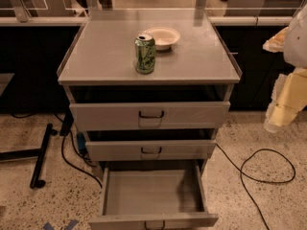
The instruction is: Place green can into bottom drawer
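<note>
Table (110, 56) (a grey three-drawer cabinet) fills mid frame. Bottom drawer (152, 191) is pulled out w/ its tray bare. White bowl (163, 35) sits toward the back. Green can (145, 54) stands upright on the table, just beside the bowl, near the front edge.

Risks, as I judge: a sideways approach could tip the can or shove the bowl, and on the way down the can may catch the table edge.

Gripper (277, 118) hangs well right of the table, touching nothing. Jaws spread wide.
</note>
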You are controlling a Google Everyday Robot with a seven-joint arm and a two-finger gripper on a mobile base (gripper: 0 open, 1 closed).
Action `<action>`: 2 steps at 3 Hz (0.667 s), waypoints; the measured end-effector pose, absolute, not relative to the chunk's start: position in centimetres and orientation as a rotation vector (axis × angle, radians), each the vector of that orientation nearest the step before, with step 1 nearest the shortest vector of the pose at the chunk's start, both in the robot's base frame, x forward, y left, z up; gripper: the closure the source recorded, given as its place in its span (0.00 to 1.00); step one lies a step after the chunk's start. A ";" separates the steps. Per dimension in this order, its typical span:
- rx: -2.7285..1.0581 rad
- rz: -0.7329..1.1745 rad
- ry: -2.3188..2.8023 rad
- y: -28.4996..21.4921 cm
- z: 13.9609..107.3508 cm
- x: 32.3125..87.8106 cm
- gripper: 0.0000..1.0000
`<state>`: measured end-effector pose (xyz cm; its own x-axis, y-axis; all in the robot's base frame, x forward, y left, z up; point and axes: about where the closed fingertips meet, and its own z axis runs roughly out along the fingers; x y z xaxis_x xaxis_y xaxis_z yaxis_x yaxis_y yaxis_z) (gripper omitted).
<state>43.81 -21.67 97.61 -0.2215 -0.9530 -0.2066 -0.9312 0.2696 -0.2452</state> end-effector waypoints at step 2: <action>-1.698 -0.010 2.189 -20.7 97.3 45.1 0.00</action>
<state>45.11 -20.72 97.31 -0.2061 -0.9368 -0.2827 -0.9341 0.2744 -0.2282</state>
